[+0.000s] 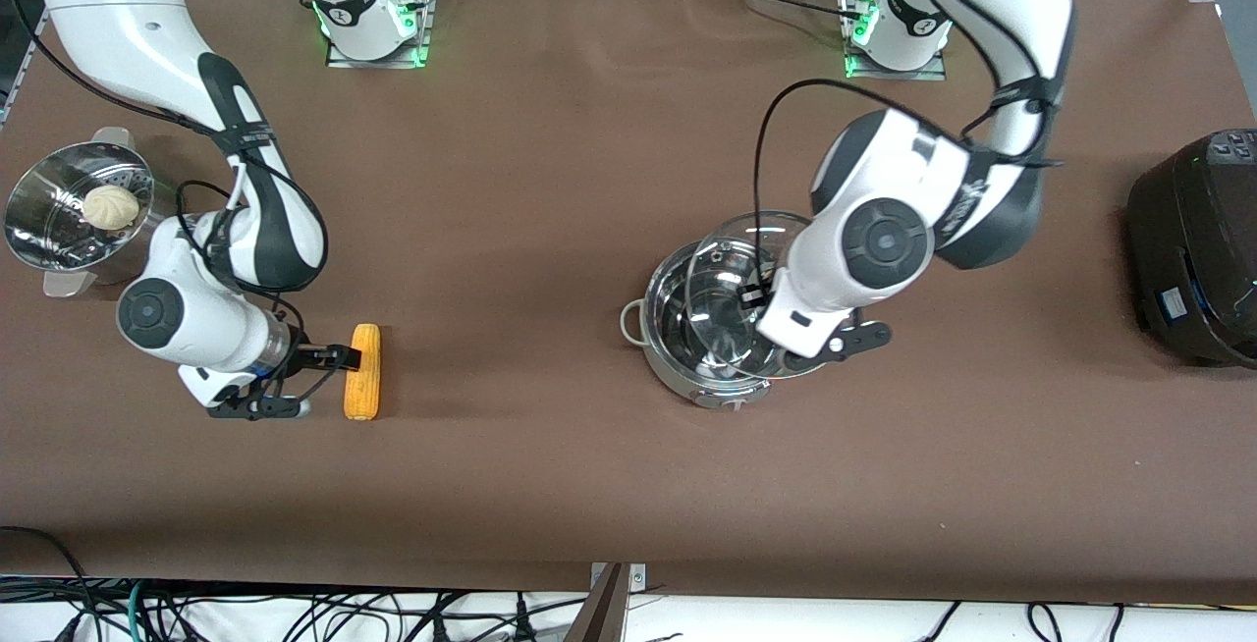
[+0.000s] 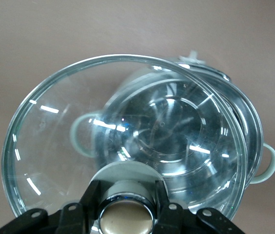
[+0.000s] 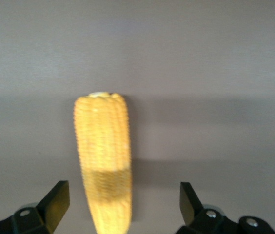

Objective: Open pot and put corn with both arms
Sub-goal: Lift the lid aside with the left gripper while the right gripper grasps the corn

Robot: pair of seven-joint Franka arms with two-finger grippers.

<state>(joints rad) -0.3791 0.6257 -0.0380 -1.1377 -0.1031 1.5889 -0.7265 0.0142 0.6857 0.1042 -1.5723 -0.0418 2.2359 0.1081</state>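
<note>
2 white robot arms work over a brown table (image 1: 550,181), with the steel pot (image 1: 687,367) as the fixed mark; the left gripper (image 2: 126,214) is clenched on the round knob (image 2: 127,220) of the clear glass lid (image 1: 732,289), holding the lid tilted just above the pot, its rim overlapping the pot's open mouth; the left wrist view shows the pot's shiny bare interior through the glass and 2 pale loop handles at its sides; the corn (image 1: 363,371), 1 yellow-orange cob, lies flat on the table well apart from the pot, toward the right arm's end of the table, about as near the front camera as the pot; the right gripper (image 1: 339,367) sits low at the cob, its black fingers (image 3: 55,200) spread wide on either side of the corn and not pressing it, as the right wrist view shows; a perforated steamer pot (image 1: 74,210) holding 1 white bun (image 1: 110,206) stands farther from the front camera than the corn, at the right arm's end of the table; a black cooker (image 1: 1198,249) stands toward the left arm's end of the table, well apart from the pot.
</note>
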